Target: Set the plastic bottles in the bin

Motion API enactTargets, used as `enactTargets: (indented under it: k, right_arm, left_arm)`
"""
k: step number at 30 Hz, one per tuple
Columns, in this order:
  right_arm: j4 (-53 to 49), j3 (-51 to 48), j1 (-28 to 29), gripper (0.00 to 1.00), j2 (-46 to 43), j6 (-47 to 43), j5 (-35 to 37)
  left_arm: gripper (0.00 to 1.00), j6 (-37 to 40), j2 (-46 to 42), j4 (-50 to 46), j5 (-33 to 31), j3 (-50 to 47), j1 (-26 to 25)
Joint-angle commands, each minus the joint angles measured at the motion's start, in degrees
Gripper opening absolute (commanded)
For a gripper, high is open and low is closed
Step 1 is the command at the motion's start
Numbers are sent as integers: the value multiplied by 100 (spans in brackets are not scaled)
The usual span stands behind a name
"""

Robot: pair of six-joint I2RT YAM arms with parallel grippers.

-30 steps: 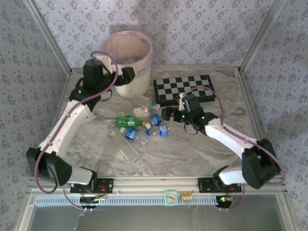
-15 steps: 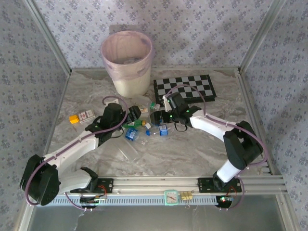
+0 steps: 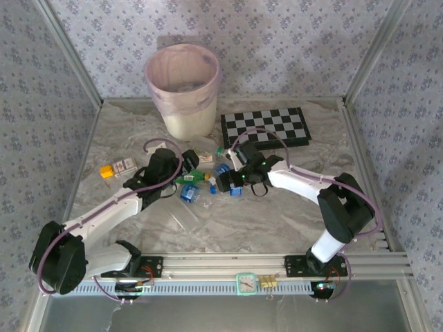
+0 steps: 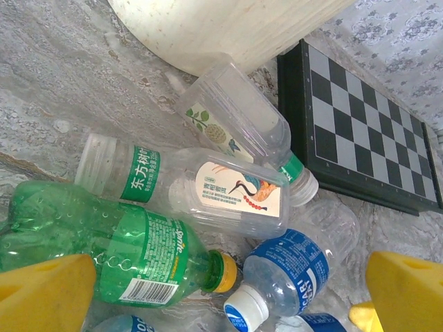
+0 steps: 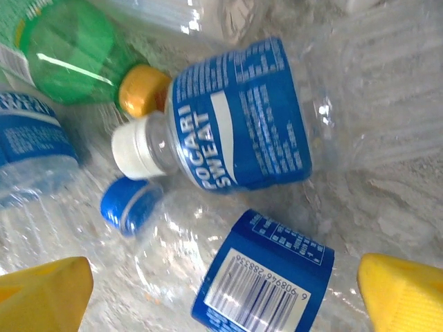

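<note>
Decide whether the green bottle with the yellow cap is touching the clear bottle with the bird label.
Touching. The left wrist view shows the green bottle lying against the side of the clear bottle, with no table visible between them.

I saw glossy, crinkled plastic bottles (image 4: 131, 238), clear and green, on a matt, marble-veined counter (image 4: 55, 76) beside the smooth cream bin (image 4: 208, 28).

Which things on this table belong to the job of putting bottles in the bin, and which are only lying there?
For the job: the plastic bottles heaped mid-table; the bin behind them.
Only lying there: the chessboard; the small yellow-and-white carton at the left.
</note>
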Motion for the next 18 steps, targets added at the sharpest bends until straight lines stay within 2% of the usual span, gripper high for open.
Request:
enactTargets:
  k: [1,10,18]
  right_arm:
    - [-713,259,119,100,37,-483,490]
    - [-1272,242,393,99,-29,-750,583]
    - [-1472,217,582,88,153,-1010,712]
  left_arm:
    - [100,-45,132,235,3,214,-9]
    - [100,-5,259,255,42,333,-11]
    - [100,52,241,194,-17,391,-15]
